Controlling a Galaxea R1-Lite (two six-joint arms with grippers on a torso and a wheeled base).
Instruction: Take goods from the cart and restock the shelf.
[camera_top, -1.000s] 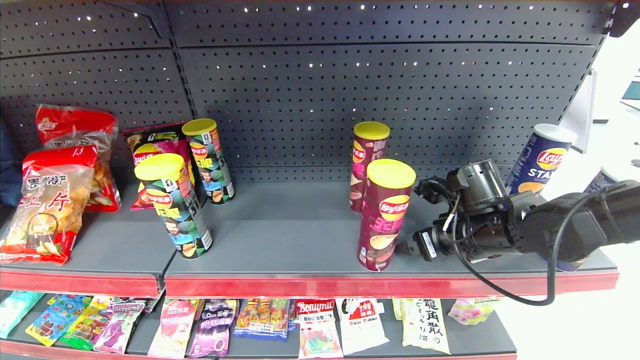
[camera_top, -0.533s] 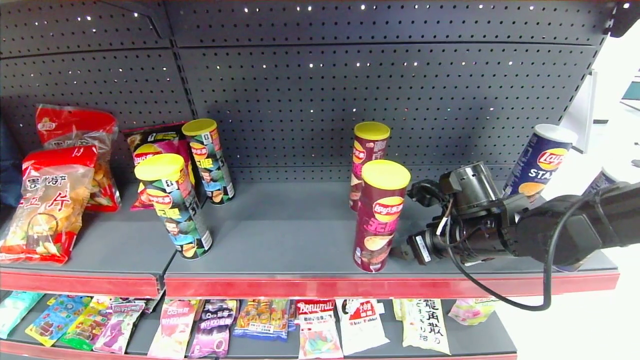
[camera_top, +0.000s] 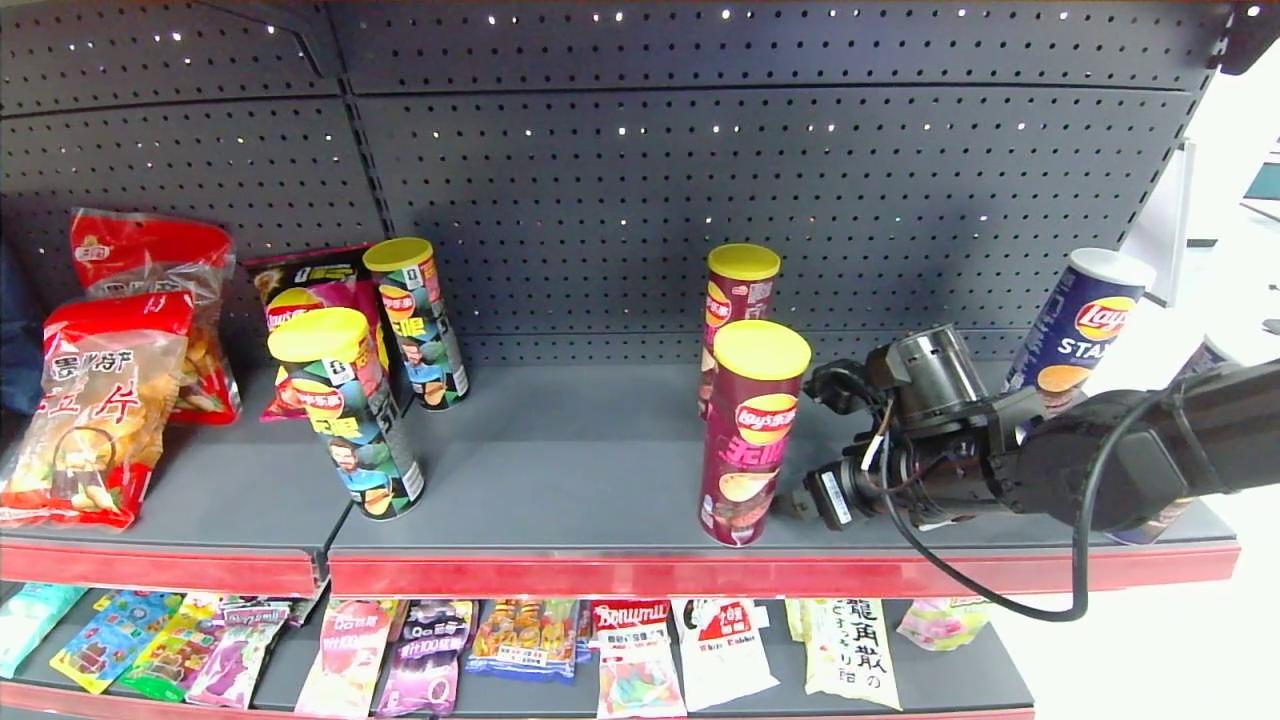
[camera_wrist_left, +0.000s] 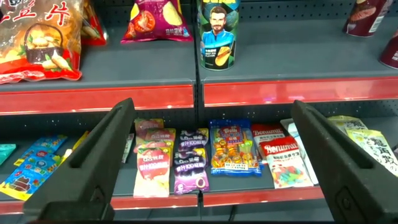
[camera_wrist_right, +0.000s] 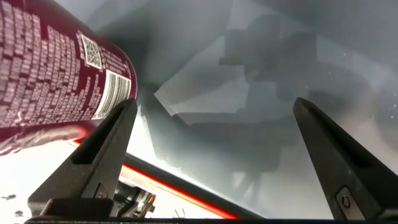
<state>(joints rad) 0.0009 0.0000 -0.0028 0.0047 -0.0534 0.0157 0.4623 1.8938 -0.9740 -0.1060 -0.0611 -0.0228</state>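
Observation:
A maroon chip can (camera_top: 752, 440) with a yellow lid stands near the front of the grey shelf (camera_top: 570, 470), leaning slightly; a second maroon can (camera_top: 741, 285) stands behind it. My right gripper (camera_top: 800, 497) lies low on the shelf against the front can's right side, open. In the right wrist view the maroon can (camera_wrist_right: 50, 68) sits outside the gripper (camera_wrist_right: 214, 106), beside one finger (camera_wrist_right: 93, 162), with bare shelf between the fingers. My left gripper (camera_wrist_left: 212, 106) is open in front of the lower shelf, holding nothing.
Two green chip cans (camera_top: 350, 410) (camera_top: 418, 320) and red snack bags (camera_top: 100, 400) fill the shelf's left part. A blue can (camera_top: 1080, 320) stands at the far right behind my arm. Candy bags (camera_wrist_left: 230, 149) line the lower shelf. The shelf has a red front lip (camera_top: 600, 572).
My right gripper has slid left along the shelf front, and the front maroon can has shifted left with it. The other goods have stayed put.

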